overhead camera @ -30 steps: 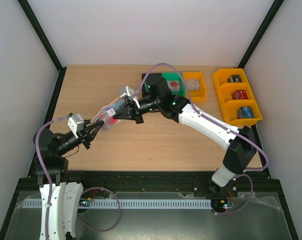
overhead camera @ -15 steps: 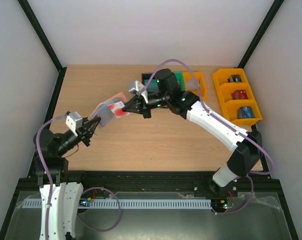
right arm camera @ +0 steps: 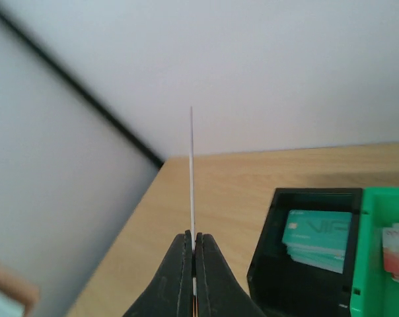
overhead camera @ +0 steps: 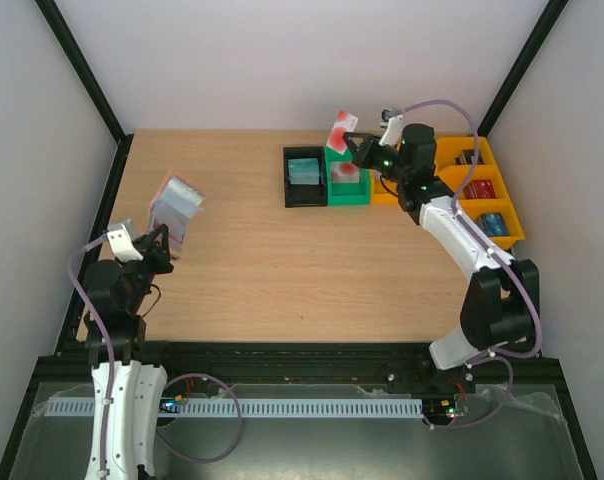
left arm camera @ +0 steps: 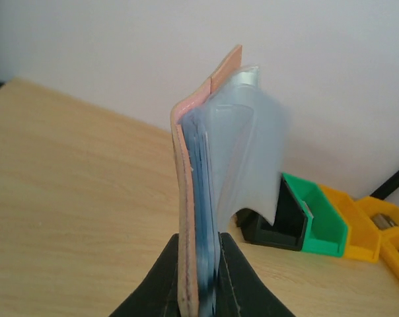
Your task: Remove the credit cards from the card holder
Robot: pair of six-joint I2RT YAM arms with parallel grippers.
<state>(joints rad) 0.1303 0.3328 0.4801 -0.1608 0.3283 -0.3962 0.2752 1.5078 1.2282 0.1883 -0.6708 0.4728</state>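
Left gripper [left arm camera: 201,251]: shut hard on the bottom edge of the card holder [overhead camera: 175,210], pinching leather and lining together.
Card holder: up off the table [overhead camera: 242,265] at the far left, standing on edge. Pinkish-tan cover on one side, clear sleeves [left arm camera: 252,145] fanned loose on the other. Blue edges showing in between, number of cards left impossible to tell.
Middle of the table: bare wood, the two arms well apart, plenty of room to cross.
Black bin [overhead camera: 304,180]: teal cards [right arm camera: 317,239] stacked inside, its wall touching the green bin.
Green bin [overhead camera: 348,197]: red-and-white cards [overhead camera: 346,172] lying in it.
Held card [overhead camera: 340,130]: pinched by its lower edge, upright in the air over the far side of the green bin, razor-thin edge-on from the wrist.
Right gripper [overhead camera: 356,148]: closed on that card alone.
Yellow bins [overhead camera: 444,190]: far right, blocks inside, close under the right forearm.
Step in hand: by the look of it, dropping off one extracted card.
Next move: probably down over the green compartment, lower edge inside the rim and clear of the black bin's wall, then jaws apart. After that, back across for the next card.
Watch for: the card catching a bin rim, or the forearm brushing the yellow bins on the swing back.
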